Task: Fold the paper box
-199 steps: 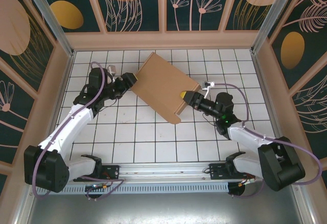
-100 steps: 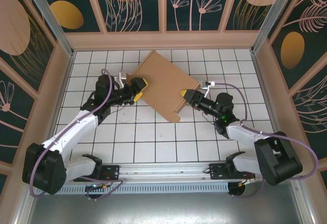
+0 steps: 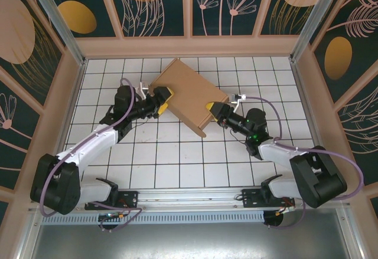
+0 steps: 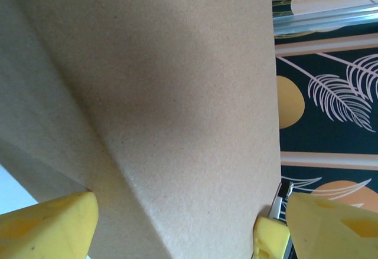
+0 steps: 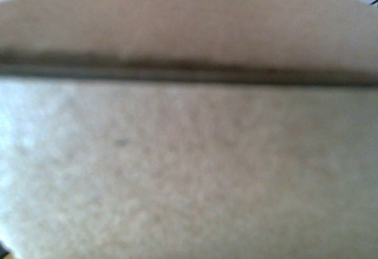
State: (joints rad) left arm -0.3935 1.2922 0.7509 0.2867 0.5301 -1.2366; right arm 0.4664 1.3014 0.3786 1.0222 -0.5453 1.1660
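the plain brown cardboard box (image 3: 189,91), a shallow rectangular shape already closed up, is held up above the table toward 12 o'clock from the middle, turned askew to the grid. the left gripper (image 3: 162,101) meets it at the box's 9 o'clock corner. in the left wrist view its yellow fingers (image 4: 50,226) stand spread wide, with a creased cardboard face between them. the right gripper (image 3: 212,109) is at the box's 4 o'clock edge, one yellow finger lying on top of the rim. the right wrist view is blurred cardboard with a dark seam line, so i cannot tell whether its jaws are parted or pinching.

judging by this, the folding looks nearly done and the step in hand is squaring or pressing the last sides. the next move likely calls for even pressure from both sides, so the light box does not tilt or spring open.

the white gridded table (image 3: 177,158) is flat and bare beneath the box. dark teal walls (image 3: 159,5) with leaf and flower prints, framed in pale wood, enclose it.
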